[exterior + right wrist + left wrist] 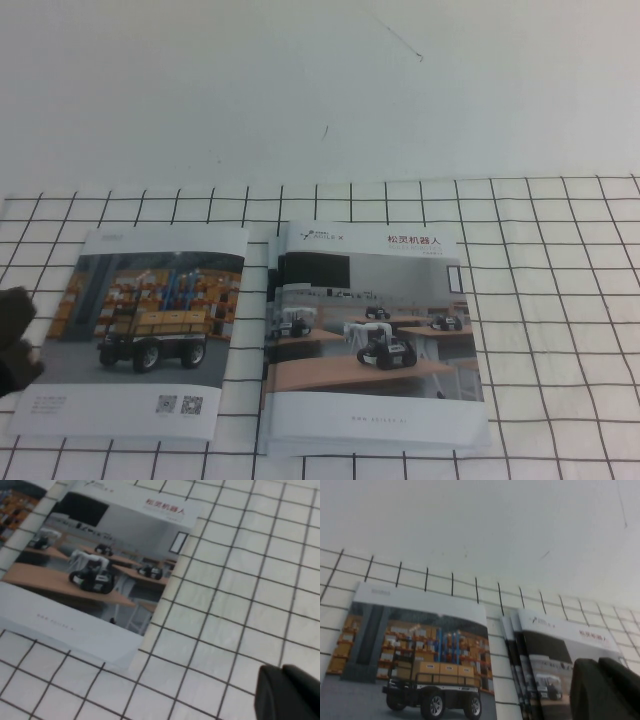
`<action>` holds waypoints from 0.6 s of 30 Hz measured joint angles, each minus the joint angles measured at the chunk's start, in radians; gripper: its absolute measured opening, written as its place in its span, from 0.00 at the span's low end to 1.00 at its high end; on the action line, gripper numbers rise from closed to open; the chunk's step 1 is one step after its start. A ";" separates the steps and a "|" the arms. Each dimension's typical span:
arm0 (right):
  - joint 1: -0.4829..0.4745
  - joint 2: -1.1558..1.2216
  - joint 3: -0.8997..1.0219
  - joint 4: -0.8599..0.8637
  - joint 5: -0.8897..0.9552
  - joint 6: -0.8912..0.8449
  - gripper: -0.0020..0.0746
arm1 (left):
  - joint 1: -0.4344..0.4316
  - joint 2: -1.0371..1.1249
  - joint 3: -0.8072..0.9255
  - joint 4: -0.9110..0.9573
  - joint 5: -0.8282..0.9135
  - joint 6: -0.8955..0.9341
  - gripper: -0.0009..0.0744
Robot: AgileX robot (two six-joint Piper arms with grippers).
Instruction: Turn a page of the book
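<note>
The book (375,335) lies closed and flat on the grid mat, just right of centre. Its cover leaf, the page (95,565), shows small robots on wooden desks under a red title. Several leaf edges fan out along its left side (520,670). My left gripper (18,335) is at the far left edge of the high view, beside the other booklet and apart from the book. In the left wrist view its fingers (605,687) are pressed together and empty. My right gripper (290,692) is out of the high view. It hangs shut and empty over bare mat beside the book.
A second booklet (145,325) with a warehouse vehicle photo and QR codes lies left of the book, also in the left wrist view (415,655). The white mat with black grid lines (560,300) covers the near table; beyond it is plain white surface (320,90).
</note>
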 joint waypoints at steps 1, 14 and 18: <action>0.000 0.055 -0.019 0.035 0.005 -0.043 0.03 | 0.000 0.048 -0.020 -0.032 0.004 0.055 0.01; 0.017 0.669 -0.172 0.437 0.024 -0.514 0.03 | -0.049 0.817 -0.340 -0.667 0.192 0.848 0.01; 0.073 0.806 -0.181 0.522 -0.012 -0.604 0.03 | -0.164 0.989 -0.427 -0.711 0.192 0.910 0.01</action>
